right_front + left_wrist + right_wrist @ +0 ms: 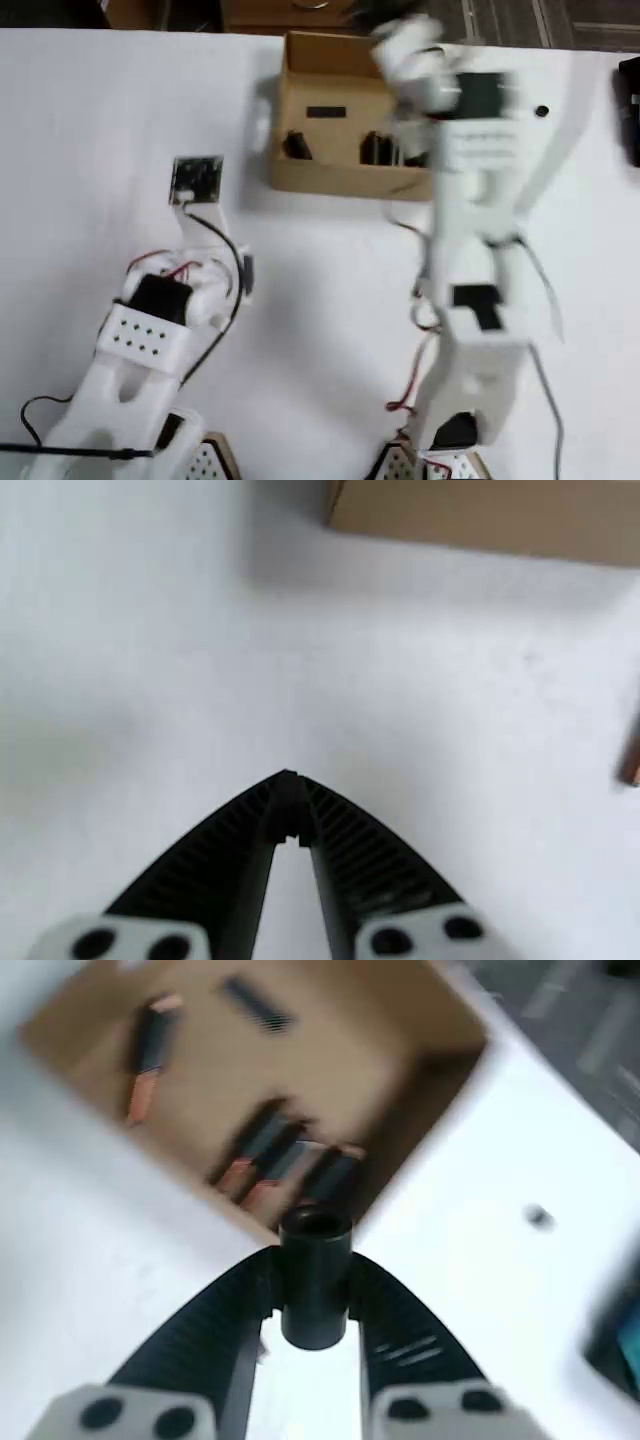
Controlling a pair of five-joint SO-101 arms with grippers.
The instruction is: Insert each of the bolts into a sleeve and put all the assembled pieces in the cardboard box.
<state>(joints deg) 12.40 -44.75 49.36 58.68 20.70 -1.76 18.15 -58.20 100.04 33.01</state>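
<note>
The job looks close to done, judging by how things lie: several assembled pieces [255,1155], dark with coppery ends, already rest on the floor of the cardboard box [340,1055], one piece [148,1052] apart from the cluster, and in the high view dark shapes [375,148] show inside the box [340,178] at the far side of the desk [100,120]. What is left, as far as I can see, is a coppery bolt on the desk and the black sleeve [316,1280] carried by the right gripper [316,1260]. Its fingers [215,1325] are closed onto the sleeve from both sides and hold it upright, just short of the box's near corner rather than over the opening. The sleeve's upper end looks like a dark hollow, so I cannot tell whether a bolt sits inside it; if one does, dropping this piece in is probably not the last step. The right arm [475,160] stretches toward the box in the high view. The left gripper [288,780] hangs over bare desk [200,630] some way from the box [480,515]; its fingers [215,860] are drawn together until the tips meet and grip nothing. The left arm [140,340] sits low at the near left of the desk.
</note>
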